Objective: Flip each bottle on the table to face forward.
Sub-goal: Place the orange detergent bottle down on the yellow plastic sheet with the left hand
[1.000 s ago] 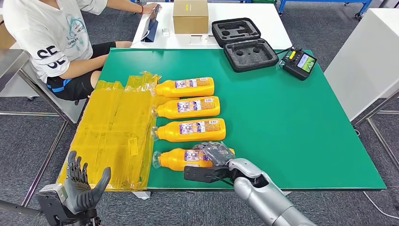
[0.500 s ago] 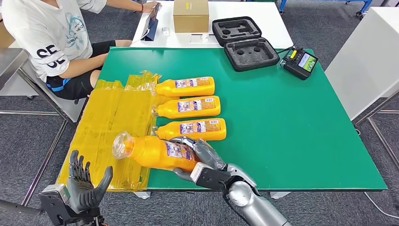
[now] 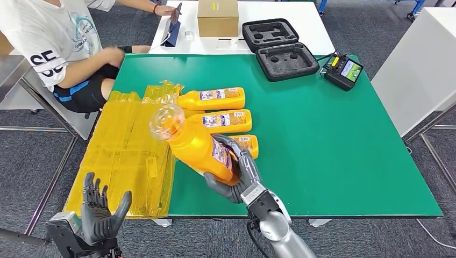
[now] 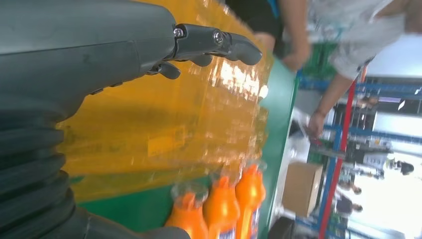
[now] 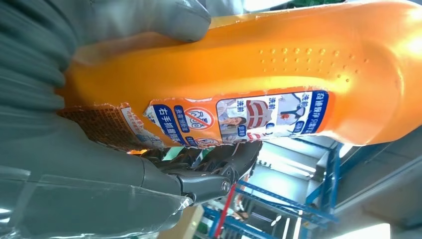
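Note:
My right hand [image 3: 237, 173] grips an orange bottle [image 3: 200, 146] by its lower body and holds it above the green table [image 3: 333, 145], tilted, with its clear cap [image 3: 167, 119] pointing up and to the left. In the right wrist view the thumb [image 5: 149, 20] presses on the bottle [image 5: 278, 64], whose printed label faces the camera. Three more orange bottles lie side by side on the table: [image 3: 212, 99], [image 3: 223, 121] and one partly hidden behind the held bottle [image 3: 248, 144]. My left hand [image 3: 100, 208] hovers open above the table's near left corner, palm turned inward, fingers [image 4: 219, 42] spread.
A crinkled yellow plastic sheet [image 3: 129, 150] covers the table's left side. A black foam case [image 3: 277, 48] and a controller [image 3: 342, 71] sit at the far right. A cardboard box [image 3: 217, 18] stands on the white table beyond. A person [image 3: 54, 43] sits at the far left.
My right hand has lifted the nearest bottle off the table and swung its cap end up and leftward. The seated person's arm has drawn back. My left hand has barely moved.

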Robot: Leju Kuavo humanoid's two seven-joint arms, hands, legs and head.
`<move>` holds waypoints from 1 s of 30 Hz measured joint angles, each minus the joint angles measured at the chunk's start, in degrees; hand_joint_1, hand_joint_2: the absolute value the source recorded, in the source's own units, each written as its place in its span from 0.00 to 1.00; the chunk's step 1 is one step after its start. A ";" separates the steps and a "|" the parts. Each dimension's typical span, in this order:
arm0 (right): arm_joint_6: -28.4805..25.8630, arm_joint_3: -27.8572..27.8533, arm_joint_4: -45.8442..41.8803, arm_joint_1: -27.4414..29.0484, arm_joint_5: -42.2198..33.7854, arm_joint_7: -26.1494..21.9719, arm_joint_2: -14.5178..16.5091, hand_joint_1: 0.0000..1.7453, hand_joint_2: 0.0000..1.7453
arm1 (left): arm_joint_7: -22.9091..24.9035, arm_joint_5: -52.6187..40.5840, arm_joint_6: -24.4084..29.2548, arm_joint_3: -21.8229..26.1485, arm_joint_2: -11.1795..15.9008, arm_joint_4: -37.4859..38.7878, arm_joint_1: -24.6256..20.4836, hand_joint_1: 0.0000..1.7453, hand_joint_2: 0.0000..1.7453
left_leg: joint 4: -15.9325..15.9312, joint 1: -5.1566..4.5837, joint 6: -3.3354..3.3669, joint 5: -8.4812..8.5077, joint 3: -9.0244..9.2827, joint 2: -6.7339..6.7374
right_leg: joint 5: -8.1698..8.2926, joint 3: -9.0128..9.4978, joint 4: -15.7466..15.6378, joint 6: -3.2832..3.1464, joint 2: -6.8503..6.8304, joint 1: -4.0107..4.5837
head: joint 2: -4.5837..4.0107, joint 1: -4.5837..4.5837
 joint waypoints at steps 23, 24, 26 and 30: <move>5.84 0.52 21.60 -1.84 -3.80 -1.95 6.95 1.00 1.00 | 2.69 6.05 -10.70 -20.77 7.77 0.04 -3.72 0.00 1.00 | -0.01 -0.04 0.03 0.01 -0.03 -0.01 | 0.00 -0.03 0.01 0.01 0.00 -0.03 | 0.00 -0.01; 5.95 0.82 22.00 -1.94 -3.72 -1.92 7.16 1.00 1.00 | 2.69 6.13 -10.65 -20.97 7.91 0.26 -3.99 0.00 1.00 | -0.01 -0.04 0.03 0.01 -0.03 -0.01 | 0.00 -0.02 0.01 0.01 0.00 -0.02 | 0.00 -0.01; 6.17 1.43 22.51 -2.07 -3.42 -1.79 7.45 1.00 1.00 | 2.75 6.38 -10.32 -21.24 8.13 0.77 -4.48 0.00 1.00 | -0.01 -0.05 0.03 0.01 -0.03 -0.01 | 0.00 -0.02 0.01 0.01 -0.01 -0.03 | 0.00 0.00; 6.45 2.73 22.91 -2.21 -2.99 -1.49 8.01 1.00 1.00 | 3.16 6.66 -9.69 -21.72 8.38 2.07 -5.32 0.00 1.00 | 0.00 -0.06 0.03 0.01 -0.03 -0.01 | 0.00 -0.03 0.01 0.01 0.00 -0.03 | 0.00 -0.01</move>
